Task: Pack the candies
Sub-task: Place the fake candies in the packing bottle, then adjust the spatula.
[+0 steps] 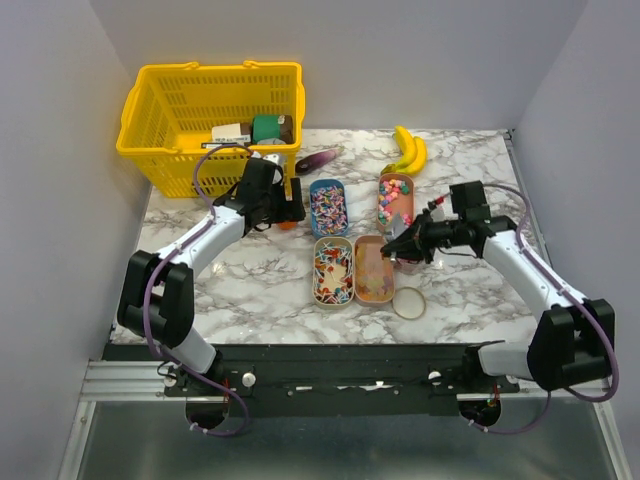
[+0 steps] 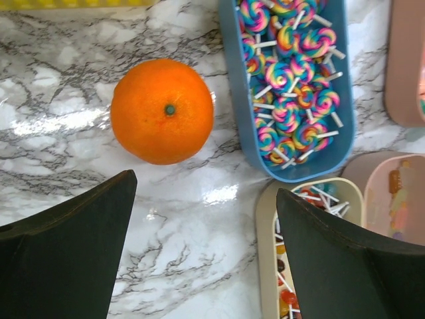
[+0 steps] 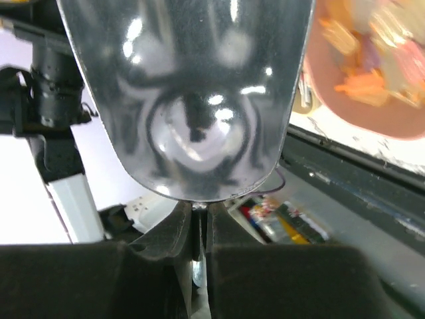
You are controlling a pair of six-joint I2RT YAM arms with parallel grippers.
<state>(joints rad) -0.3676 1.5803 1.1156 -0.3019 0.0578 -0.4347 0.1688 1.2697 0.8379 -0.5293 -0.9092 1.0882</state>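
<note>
Candies (image 2: pixel 285 73): swirled lollipops in pink, blue, yellow and orange on short white sticks, packed thickly in a blue tray (image 2: pixel 299 171); other small mixed-colour sweets fill the trays beside it.
Where they lie: in four oblong trays set two by two at mid worktop between the arms. These are the blue tray and a far pink tray (image 1: pixel 381 200) behind, with a cream tray (image 2: pixel 264 232) and a near pink tray (image 1: pixel 362 262) in front.
Left gripper (image 2: pixel 206 189): fingers spread wide over bare marble, holding nothing; an orange (image 2: pixel 163 111) sits just beyond, beside the blue tray.
Right gripper (image 3: pixel 199 212): fingers pressed together on the handle of a shiny metal scoop (image 3: pixel 192 100), above the right-hand trays.
Worktop (image 1: pixel 250 290): white marble pattern with grey veins, glossy.
Other things: a yellow basket (image 1: pixel 160 140) at the far left corner, bananas (image 1: pixel 410 152) at the far edge, a thin ring (image 1: pixel 393 303) near the front trays.
Room: plain pale walls (image 1: pixel 350 60) on three sides.
</note>
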